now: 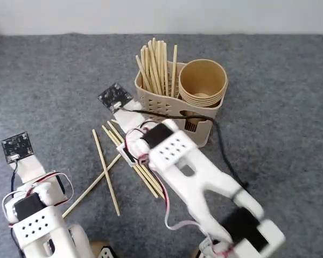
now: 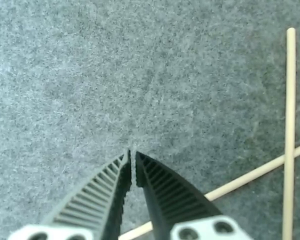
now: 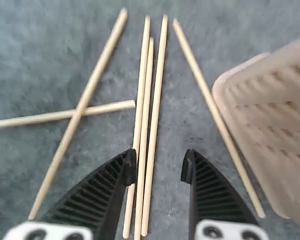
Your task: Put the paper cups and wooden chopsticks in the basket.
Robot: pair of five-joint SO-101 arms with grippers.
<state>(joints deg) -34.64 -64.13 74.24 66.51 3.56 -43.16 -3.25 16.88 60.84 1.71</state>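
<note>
A beige basket (image 1: 151, 105) stands at the back of the grey mat and holds a stack of paper cups (image 1: 203, 80) and a bunch of upright chopsticks (image 1: 156, 64). Several loose chopsticks (image 1: 145, 174) lie in front of it, and two more lie crossed (image 1: 105, 172) to their left. My right gripper (image 3: 157, 167) hangs open just over three parallel chopsticks (image 3: 150, 100), with the basket wall (image 3: 270, 125) close beside it. Another chopstick (image 3: 210, 105) lies along the basket's foot. My left gripper (image 2: 132, 156) is shut on nothing over bare mat, near the crossed pair (image 2: 290, 125).
The right arm (image 1: 188, 166) stretches from the front right toward the basket, with a black cable (image 1: 223, 150) trailing beside it. The left arm (image 1: 32, 209) sits at the front left corner. Open grey mat lies to the left and right of the basket.
</note>
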